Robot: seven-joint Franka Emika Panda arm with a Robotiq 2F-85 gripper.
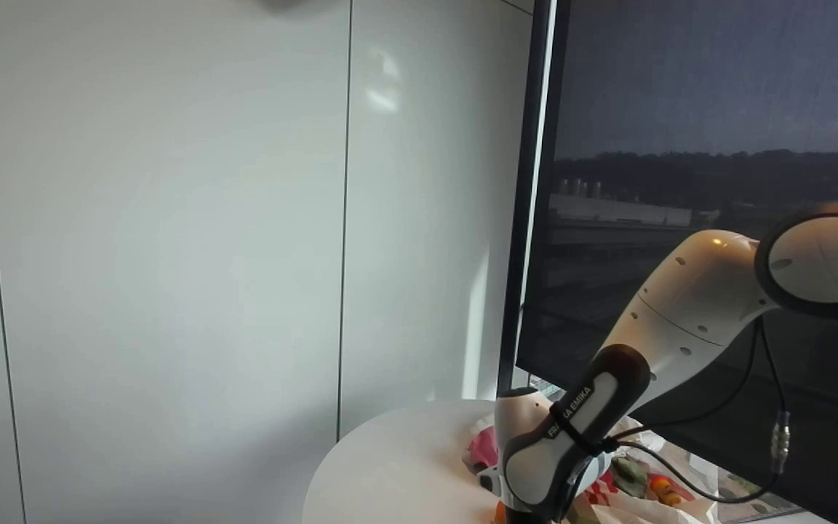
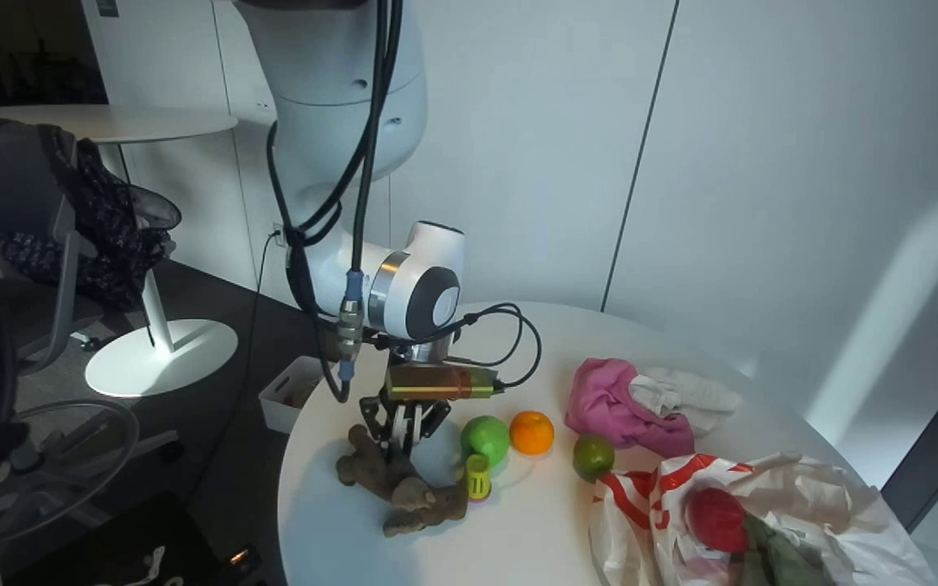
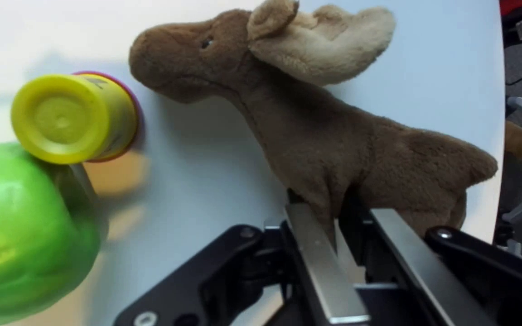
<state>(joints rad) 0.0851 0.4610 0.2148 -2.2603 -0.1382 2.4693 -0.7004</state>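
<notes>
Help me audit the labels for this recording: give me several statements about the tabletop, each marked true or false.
1. The brown plush moose has a leg between the fingers of the end effector. True.
2. The yellow tub is in the end effector's grasp. False: it stands on the round table, beside the bright green object.
3. A red object sits among the folds of the white bag. True.
4. The pink cloth lies nearer the white bag than the brown plush moose does. True.
5. The orange fruit rests on the pink cloth. False: it sits apart from the cloth, on the table beside the bright green object.
</notes>
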